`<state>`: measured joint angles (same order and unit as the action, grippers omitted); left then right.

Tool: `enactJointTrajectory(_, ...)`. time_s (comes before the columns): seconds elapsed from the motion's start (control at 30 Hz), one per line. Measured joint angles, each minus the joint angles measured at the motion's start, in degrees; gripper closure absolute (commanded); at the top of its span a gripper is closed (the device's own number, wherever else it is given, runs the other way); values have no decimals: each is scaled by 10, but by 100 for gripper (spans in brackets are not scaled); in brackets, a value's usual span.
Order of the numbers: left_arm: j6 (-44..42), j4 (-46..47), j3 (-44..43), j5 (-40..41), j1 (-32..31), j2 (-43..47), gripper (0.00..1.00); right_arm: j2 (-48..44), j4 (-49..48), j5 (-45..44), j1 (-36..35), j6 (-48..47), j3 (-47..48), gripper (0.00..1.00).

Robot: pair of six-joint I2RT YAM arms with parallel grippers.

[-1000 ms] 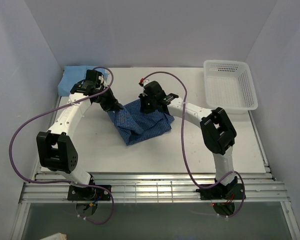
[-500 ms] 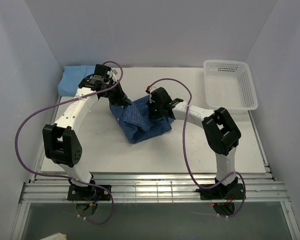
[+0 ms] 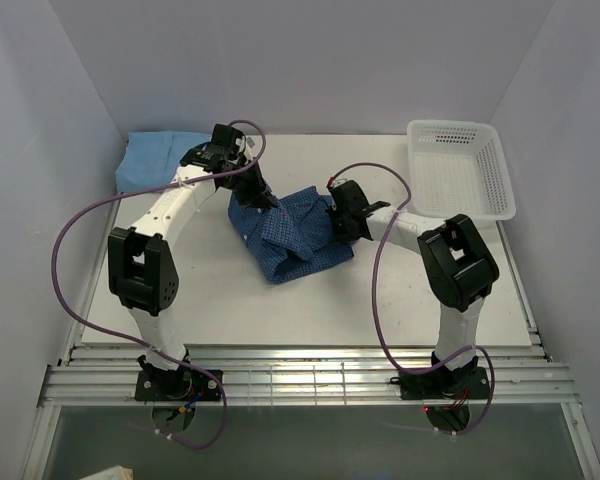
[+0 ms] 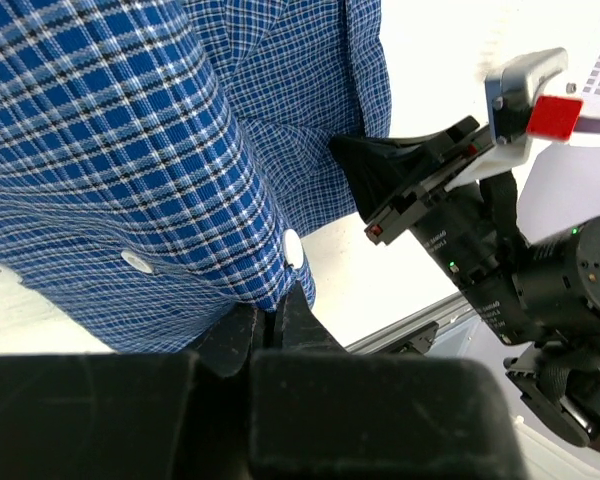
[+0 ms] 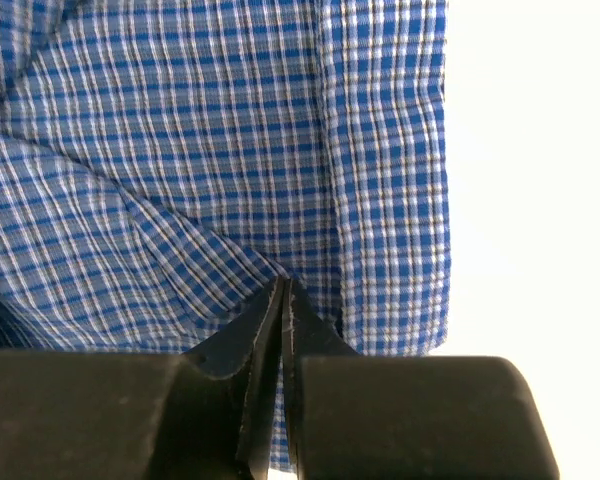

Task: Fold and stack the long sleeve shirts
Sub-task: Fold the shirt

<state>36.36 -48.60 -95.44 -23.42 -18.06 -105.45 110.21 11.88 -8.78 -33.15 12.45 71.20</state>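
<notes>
Seen from above, the dark blue checked shirt lies bunched near the middle of the white table, between my two arms. My left gripper has its jaws pressed together on the shirt's far-left edge. Its wrist view shows the pinch just below a white button. My right gripper is likewise clamped on the shirt's right side, tips biting into a crease. The light blue shirt sits in the far-left corner, well apart. A white mesh basket stands at the far right.

I judge that I am spreading the checked shirt so it can be laid flat for folding. To do this well, I should keep my right gripper low at the table and carry the raised left one rightward, toward it, without the cloth slipping free. Then I should lower it flat onto bare table.

I cannot make out the sleeves or the collar within the bunch. My own fingers cover how deep the cloth sits between each pair of jaws, and from above my wrists hide the fingertips. My left arm crosses the light blue shirt's edge, so I cannot tell whether it is folded.
</notes>
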Motion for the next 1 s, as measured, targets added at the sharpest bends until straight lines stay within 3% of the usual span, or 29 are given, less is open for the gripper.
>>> enactJointTrajectory(0.77, 3, -3, -249, -51, -101, -252, 100, -12, -70, 107, 21, -22, -45, 92)
enactJointTrajectory(1.0, 13, -3, -281, -61, -116, -297, 100, -18, -93, 134, 31, -19, -62, 92)
